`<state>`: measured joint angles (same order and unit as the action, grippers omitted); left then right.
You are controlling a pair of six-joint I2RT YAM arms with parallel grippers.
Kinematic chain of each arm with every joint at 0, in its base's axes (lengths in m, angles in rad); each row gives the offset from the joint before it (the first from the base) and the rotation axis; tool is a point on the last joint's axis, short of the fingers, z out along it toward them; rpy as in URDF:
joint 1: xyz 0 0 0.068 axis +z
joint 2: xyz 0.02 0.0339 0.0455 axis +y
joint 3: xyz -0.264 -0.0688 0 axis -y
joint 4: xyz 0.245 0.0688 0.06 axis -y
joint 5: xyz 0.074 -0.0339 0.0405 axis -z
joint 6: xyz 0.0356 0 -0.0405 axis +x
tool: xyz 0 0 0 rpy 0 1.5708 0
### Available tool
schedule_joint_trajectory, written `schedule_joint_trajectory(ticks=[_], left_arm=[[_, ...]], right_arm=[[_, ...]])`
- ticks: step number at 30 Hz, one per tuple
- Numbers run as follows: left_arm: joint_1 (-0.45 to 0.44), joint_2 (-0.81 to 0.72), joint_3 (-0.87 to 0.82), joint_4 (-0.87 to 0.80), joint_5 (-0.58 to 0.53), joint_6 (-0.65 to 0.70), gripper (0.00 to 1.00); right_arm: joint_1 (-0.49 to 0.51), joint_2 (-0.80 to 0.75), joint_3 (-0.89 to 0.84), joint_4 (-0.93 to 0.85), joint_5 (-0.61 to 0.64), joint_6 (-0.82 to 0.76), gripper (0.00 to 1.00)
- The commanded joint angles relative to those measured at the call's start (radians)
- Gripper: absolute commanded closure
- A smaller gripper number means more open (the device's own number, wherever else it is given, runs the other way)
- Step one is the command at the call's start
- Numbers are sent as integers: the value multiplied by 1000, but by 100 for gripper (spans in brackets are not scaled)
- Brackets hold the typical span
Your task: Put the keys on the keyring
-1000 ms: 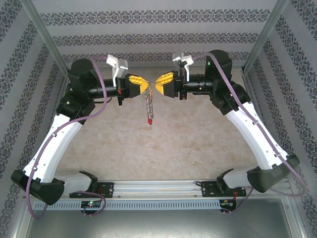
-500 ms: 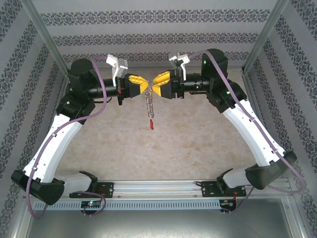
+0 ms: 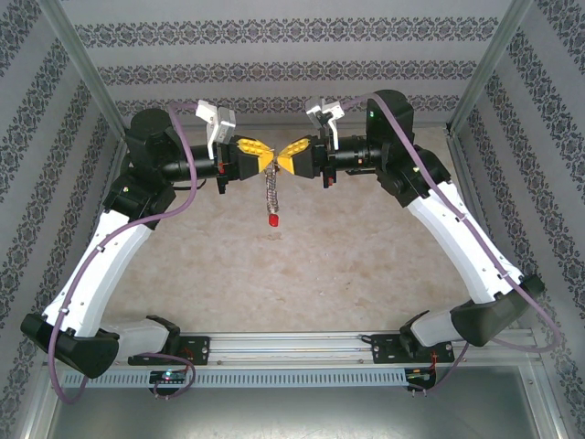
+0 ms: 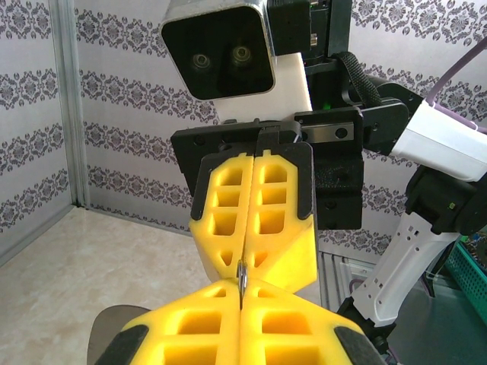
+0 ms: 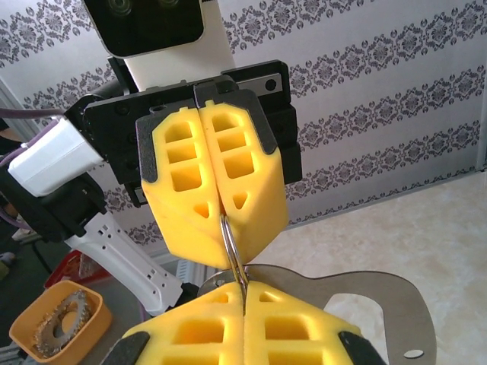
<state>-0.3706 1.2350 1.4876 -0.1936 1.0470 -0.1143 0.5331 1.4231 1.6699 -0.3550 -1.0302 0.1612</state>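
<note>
Can only make out a thin grey wire sliver of the keyring (image 5: pixel 231 252), swallowed by hollow-celled yellow pads (image 5: pixel 190 327). Pinched tip-to-tip by the left end effector (image 3: pixel 271 157) and right end effector (image 3: pixel 285 157), both clenched on it. Got a silvery chain (image 3: pixel 271 188) and red tag (image 3: pixel 272 220) dangling just below.

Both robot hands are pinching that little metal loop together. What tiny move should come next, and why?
Probably the left gripper should hold steady while the right gripper twists just slightly. Both are shut tip to tip on the same thin keyring, its chain and red tag dangling free below, so a big tug might yank it loose.
</note>
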Motion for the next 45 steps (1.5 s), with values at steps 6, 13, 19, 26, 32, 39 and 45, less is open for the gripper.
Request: schedule_joint_trajectory(ticks=[6, 13, 19, 26, 32, 39, 45], left_arm=[[10, -5, 28, 108, 28, -37, 100], [10, -4, 29, 121, 30, -43, 100], [13, -4, 28, 118, 28, -38, 100], [21, -6, 24, 118, 28, -39, 100], [20, 1, 20, 165, 36, -72, 100], [21, 0, 16, 182, 41, -87, 100], [21, -3, 10, 194, 41, -99, 100]], right_arm=[[13, 41, 46, -23, -35, 1, 96], [10, 37, 31, 36, -22, 25, 78], [6, 32, 25, 53, -5, 31, 72], [7, -19, 21, 58, 108, -51, 59], [18, -35, 13, 90, 156, -74, 58], [29, -19, 19, 104, 119, -57, 59], [44, -6, 28, 104, 113, -63, 68]])
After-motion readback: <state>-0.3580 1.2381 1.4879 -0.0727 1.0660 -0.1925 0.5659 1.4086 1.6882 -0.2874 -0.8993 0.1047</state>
